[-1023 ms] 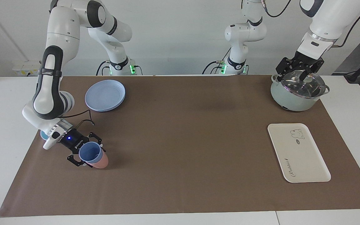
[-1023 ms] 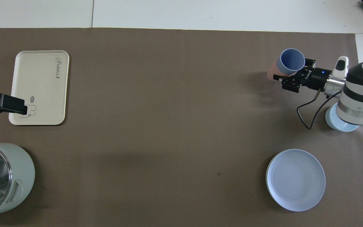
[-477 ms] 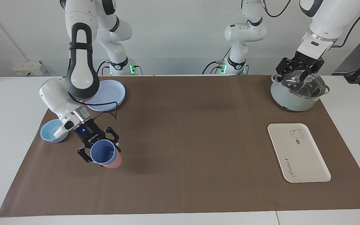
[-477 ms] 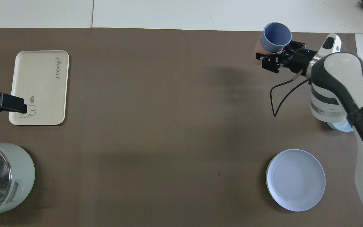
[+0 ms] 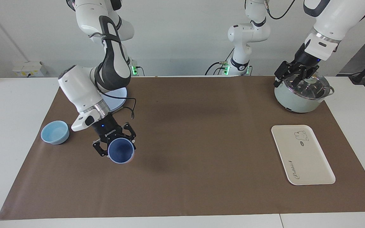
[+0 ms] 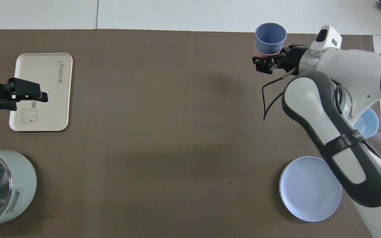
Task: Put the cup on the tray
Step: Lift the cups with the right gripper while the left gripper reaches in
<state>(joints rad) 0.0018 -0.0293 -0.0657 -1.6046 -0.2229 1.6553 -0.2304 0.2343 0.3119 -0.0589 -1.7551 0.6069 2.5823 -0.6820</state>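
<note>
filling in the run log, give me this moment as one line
right gripper: shut on cup, raised over mat, pink cup nested under it | left gripper: raised, waiting | tray: bare | placement: not yet done

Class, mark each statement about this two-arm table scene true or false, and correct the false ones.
1. The right gripper holds the cup up in the air. True.
2. The cup already stands on the tray. False: the tray carries nothing, and the cup is over the mat toward the right arm's end.
3. The left gripper is at the pot. False: it is up in the air, away from the pot.
4. The pot sits on the tray. False: it stands on the mat, nearer to the robots than the tray.
5. The light-blue bowl is stacked on the round plate. False: the two lie apart.
</note>
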